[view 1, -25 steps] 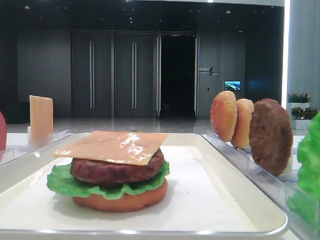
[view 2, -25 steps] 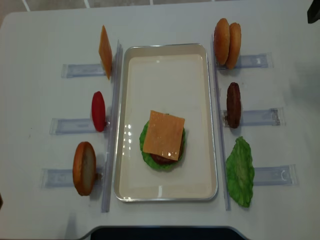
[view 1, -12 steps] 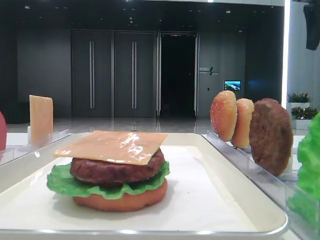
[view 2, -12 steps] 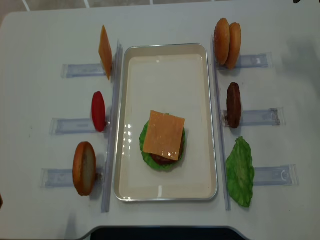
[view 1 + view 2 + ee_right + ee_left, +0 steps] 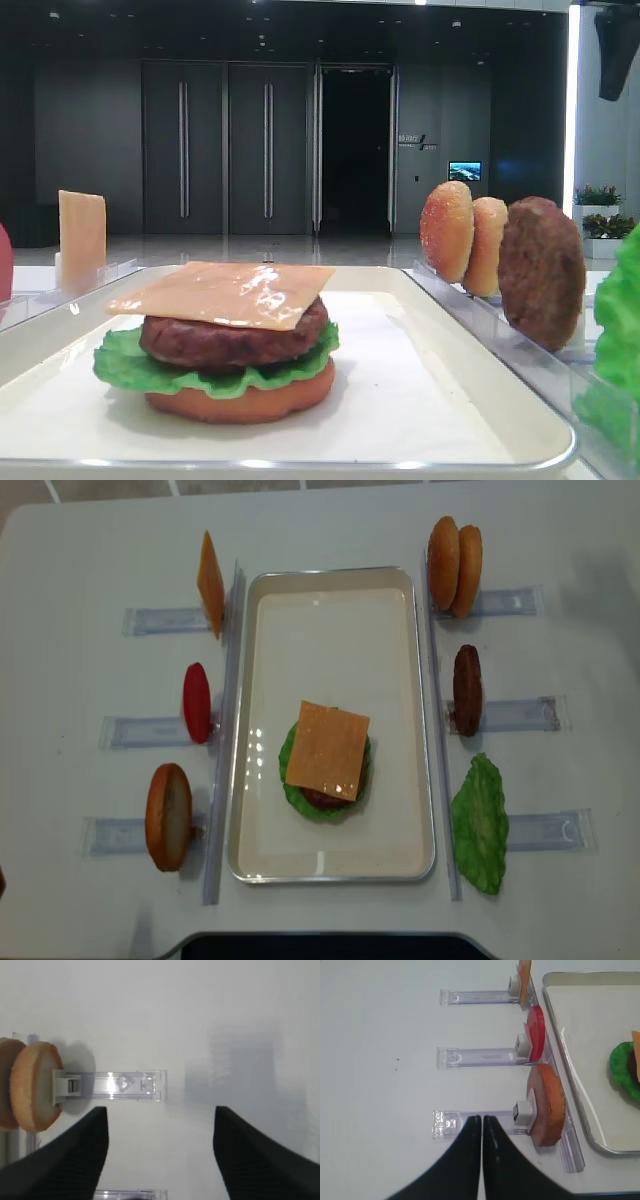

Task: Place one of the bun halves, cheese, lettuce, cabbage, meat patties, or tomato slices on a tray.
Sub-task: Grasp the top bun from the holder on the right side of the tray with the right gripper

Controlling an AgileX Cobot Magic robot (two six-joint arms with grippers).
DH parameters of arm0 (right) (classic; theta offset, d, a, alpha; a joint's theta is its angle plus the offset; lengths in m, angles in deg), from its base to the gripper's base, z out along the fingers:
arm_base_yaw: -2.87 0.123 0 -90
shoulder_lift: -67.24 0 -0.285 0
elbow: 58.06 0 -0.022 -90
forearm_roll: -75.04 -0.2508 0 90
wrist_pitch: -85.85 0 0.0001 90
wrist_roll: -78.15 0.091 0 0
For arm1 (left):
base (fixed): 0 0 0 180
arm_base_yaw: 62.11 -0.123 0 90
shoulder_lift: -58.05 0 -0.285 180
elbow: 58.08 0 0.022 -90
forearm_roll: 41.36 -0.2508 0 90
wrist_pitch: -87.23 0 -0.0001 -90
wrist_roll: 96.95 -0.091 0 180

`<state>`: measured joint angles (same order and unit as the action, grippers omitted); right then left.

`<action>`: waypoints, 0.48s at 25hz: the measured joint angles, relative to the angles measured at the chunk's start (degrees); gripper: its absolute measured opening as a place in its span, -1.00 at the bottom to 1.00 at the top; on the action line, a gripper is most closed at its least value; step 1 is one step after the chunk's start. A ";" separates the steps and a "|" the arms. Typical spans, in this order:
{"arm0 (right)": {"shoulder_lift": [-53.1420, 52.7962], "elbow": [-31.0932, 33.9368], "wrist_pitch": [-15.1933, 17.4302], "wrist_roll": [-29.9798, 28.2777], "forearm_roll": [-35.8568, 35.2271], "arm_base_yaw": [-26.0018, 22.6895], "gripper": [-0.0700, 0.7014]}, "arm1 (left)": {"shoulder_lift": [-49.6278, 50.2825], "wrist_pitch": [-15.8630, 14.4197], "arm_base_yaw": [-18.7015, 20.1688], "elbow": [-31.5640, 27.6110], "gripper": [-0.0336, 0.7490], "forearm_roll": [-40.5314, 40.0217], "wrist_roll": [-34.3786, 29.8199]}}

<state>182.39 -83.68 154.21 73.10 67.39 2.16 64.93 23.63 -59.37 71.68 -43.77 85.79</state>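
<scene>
While the stack waits for its top, you have:
Tray (image 5: 335,865): centre frame; bottom bun, lettuce, patty, cheese (image 5: 327,750) stacked.
Bun halves (image 5: 455,565): racked upper right.
Right claw (image 5: 160,1152): spread wide, empty, near the bun halves (image 5: 32,1085).
Left claw (image 5: 481,1125): closed, empty.
Next, likely: close your right claw on a bun half.

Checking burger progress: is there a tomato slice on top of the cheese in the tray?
No, the cheese is the top layer; the tomato slice stands outside the tray.

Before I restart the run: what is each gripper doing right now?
Left gripper: shut, holding nothing.
Right gripper: open, empty, above the table beside the bun halves.
</scene>
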 joint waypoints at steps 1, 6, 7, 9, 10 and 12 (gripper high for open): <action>0.00 0.00 0.00 0.65 0.12 0.57 0.38 | 0.00 0.00 0.00 0.00 -0.91 0.00 0.00; 0.00 0.00 -0.51 3.68 0.12 6.06 0.38 | 0.00 0.00 0.00 0.00 -0.91 0.00 0.00; 0.00 0.00 -0.93 4.30 0.12 7.31 0.38 | 0.00 0.00 0.00 0.00 -0.91 0.00 0.00; 0.00 0.00 -1.91 5.81 0.12 9.55 0.38 | 0.00 0.00 0.00 0.00 -0.91 0.00 0.00; 0.00 0.00 -2.39 6.52 0.12 10.73 0.38 | 0.00 0.00 0.00 0.00 -0.91 0.00 0.00; 0.00 0.00 -4.00 7.48 0.12 12.81 0.38 | 0.00 0.00 0.00 0.00 -0.91 0.00 0.00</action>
<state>182.39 -83.68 150.22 80.58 67.52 14.96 64.93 23.63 -59.37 71.68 -43.77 85.79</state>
